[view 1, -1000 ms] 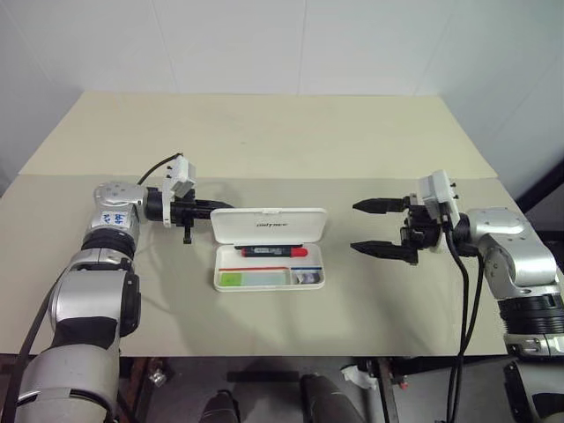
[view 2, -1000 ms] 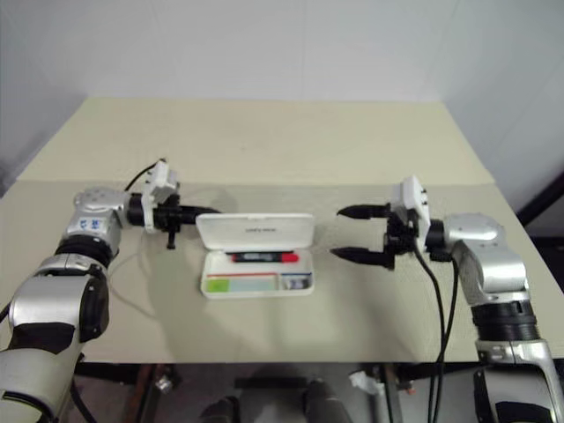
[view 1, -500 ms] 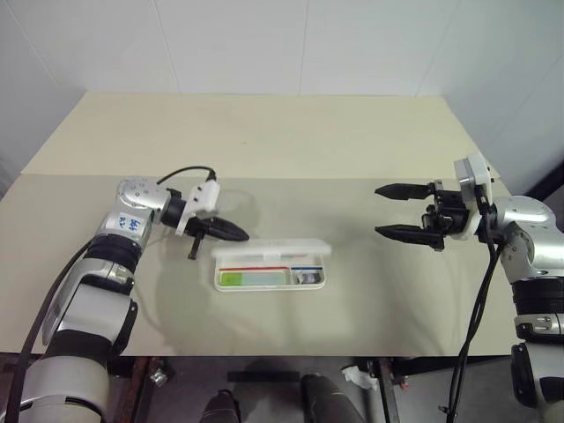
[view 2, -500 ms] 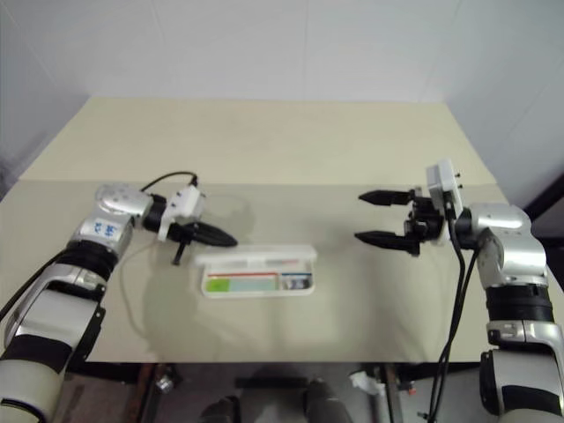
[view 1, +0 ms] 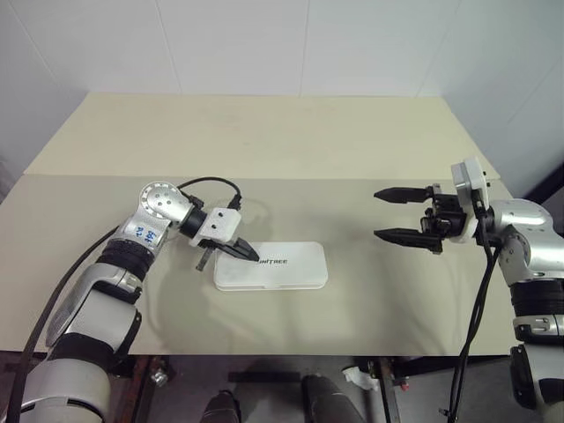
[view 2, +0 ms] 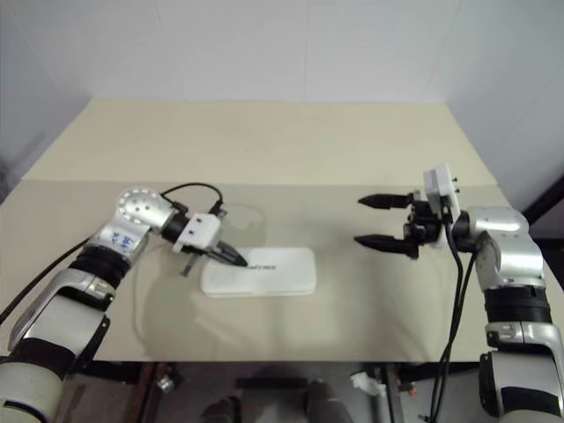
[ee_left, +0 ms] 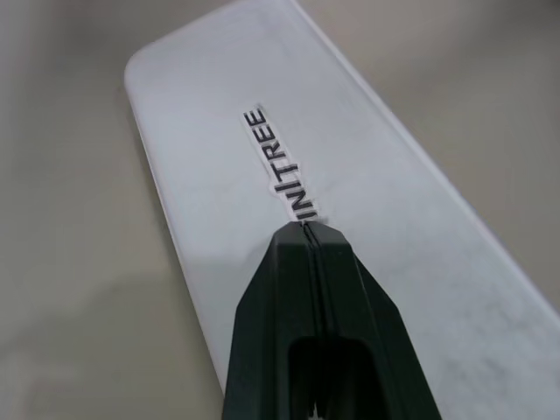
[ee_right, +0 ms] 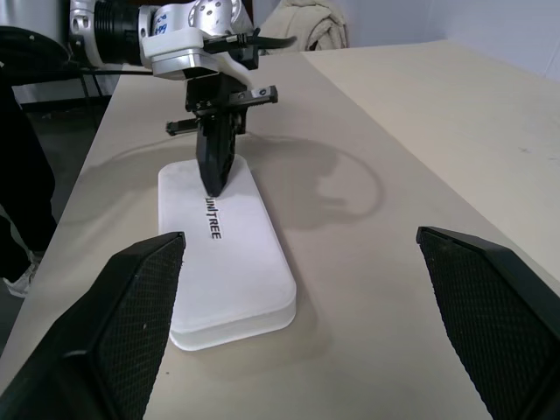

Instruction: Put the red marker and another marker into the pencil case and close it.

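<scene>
The pencil case [view 1: 271,265] lies flat on the surface [view 1: 264,141], lid down. The left claw [view 1: 249,256], pinched shut and empty, presses its tip beside the lettering. To latch it, I judge a straight downward push best; the right claw [view 1: 398,214] hangs wide open and empty, well apart from the case.

white pencil case [view 1: 280,267], beige table [view 1: 264,141]
</scene>
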Available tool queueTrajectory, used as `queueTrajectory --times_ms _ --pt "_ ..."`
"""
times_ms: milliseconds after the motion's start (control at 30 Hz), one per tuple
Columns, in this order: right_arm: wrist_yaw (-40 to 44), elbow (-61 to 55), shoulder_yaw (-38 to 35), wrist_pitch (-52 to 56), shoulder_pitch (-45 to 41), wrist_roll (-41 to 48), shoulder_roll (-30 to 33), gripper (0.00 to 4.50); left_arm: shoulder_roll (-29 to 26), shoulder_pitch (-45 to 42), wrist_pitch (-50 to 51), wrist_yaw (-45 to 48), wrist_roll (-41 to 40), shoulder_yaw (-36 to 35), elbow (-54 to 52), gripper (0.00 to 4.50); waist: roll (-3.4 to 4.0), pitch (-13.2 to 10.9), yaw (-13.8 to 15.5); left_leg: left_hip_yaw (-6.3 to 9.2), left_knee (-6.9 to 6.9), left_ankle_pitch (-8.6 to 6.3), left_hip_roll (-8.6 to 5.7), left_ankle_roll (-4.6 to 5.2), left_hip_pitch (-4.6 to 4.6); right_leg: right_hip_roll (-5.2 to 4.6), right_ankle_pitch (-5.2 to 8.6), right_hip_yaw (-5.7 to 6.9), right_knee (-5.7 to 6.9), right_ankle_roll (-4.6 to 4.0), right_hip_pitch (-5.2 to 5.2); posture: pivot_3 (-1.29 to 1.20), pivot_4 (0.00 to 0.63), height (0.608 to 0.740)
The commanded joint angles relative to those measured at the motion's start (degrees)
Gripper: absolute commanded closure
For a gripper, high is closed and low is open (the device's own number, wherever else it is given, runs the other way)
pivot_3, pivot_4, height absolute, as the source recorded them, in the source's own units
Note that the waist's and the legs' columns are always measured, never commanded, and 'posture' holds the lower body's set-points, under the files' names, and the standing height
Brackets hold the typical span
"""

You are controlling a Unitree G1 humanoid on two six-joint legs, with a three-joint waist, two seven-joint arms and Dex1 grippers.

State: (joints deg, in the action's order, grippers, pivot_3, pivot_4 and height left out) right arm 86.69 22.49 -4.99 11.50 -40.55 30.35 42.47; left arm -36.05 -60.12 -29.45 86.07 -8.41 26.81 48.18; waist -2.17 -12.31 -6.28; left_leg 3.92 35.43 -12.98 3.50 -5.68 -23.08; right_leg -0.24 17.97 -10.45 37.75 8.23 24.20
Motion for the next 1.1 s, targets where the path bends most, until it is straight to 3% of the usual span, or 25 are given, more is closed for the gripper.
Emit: queueTrajectory --times_ms 33,133,233,367,433,533,800,900,1100 --pt "1.69 -2.07 -0.86 -0.25 0.34 0.49 0.43 0.0 -0.36 1.57 -5.01 4.98 7.53 2.86 3.86 4.48 0.12 0.07 -0.12 -0.01 0.05 0.0 -0.01 0.01 0.15 0.0 0.0 -0.03 -0.03 0.0 -0.17 0.0 0.15 0.74" --pt "1.5 -2.04 -0.66 -0.34 0.22 0.4 0.12 0.0 0.63 1.67 -5.56 4.77 7.29 1.49 4.4 4.48 0.13 0.07 -0.7 -0.11 -0.04 -0.05 -0.01 0.07 0.89 0.02 0.14 -0.18 -0.26 -0.01 -0.89 0.0 0.15 0.74" --pt "1.56 -1.65 -0.51 -0.46 -0.12 0.26 -0.05 0.0 1.11 1.81 -4.34 4.55 6.73 0.05 4.21 4.48 0.13 0.07 -1.03 -0.19 -0.02 -0.05 -0.08 0.08 0.92 0.03 0.53 -0.48 -0.31 -0.74 -0.96 0.0 0.15 0.74" --pt "1.73 -0.71 -0.3 -0.83 -0.88 -0.13 -0.28 0.0 1.86 3.37 -1.58 0.29 2.07 -6.57 1.7 4.48 0.12 0.06 -1.43 -0.35 0.1 -0.04 -0.27 0.09 0.88 -0.02 0.4 -0.87 -0.31 -0.37 -0.97 0.0 0.15 0.74" --pt "1.91 -0.37 -0.35 -1.0 -1.01 -0.25 -0.21 0.0 1.96 4.51 -0.41 -0.84 1.39 -8.77 -0.15 4.48 0.12 0.06 -1.49 -0.37 0.12 -0.04 -0.3 0.09 0.83 -0.06 0.06 -0.89 -0.33 0.28 -0.96 0.0 0.15 0.74" --pt "1.86 0.9 -0.19 -1.94 -1.79 -0.93 -0.58 0.0 2.34 9.0 2.99 -2.09 -6.46 -15.84 -9.35 4.48 0.11 0.03 -1.63 -0.37 0.08 -0.04 -0.29 0.09 0.78 -0.06 -0.03 -0.89 -0.33 0.47 -0.86 0.0 0.15 0.74" --pt "2.15 2.69 0.25 -2.89 -3.59 -2.19 -1.74 0.0 0.34 20.44 19.16 -12.59 -15.08 -27.71 -28.11 4.48 0.15 -0.05 -1.83 -0.36 -0.09 -0.05 -0.26 0.1 0.72 -0.07 -0.03 -0.86 -0.27 0.49 -0.7 0.0 0.15 0.74" --pt "2.27 2.96 0.1 -2.81 -3.96 -2.39 -1.58 0.0 -1.63 27.53 22.8 -13.51 -19.53 -32.79 -36.71 3.89 0.17 -0.06 -1.81 -0.38 -0.16 -0.06 -0.25 0.11 0.74 -0.08 -0.03 -0.85 -0.25 0.48 -0.68 0.0 0.15 0.74" --pt "2.67 4.42 0.29 -3.24 -5.18 -3.2 -1.39 0.0 -5.99 37.48 27.41 -14.15 -23.1 -39.17 -45.42 1.97 0.16 -0.06 -1.53 -0.39 -0.17 -0.08 -0.24 0.11 0.75 -0.11 0.0 -0.8 -0.33 0.42 -0.7 0.0 0.15 0.74"
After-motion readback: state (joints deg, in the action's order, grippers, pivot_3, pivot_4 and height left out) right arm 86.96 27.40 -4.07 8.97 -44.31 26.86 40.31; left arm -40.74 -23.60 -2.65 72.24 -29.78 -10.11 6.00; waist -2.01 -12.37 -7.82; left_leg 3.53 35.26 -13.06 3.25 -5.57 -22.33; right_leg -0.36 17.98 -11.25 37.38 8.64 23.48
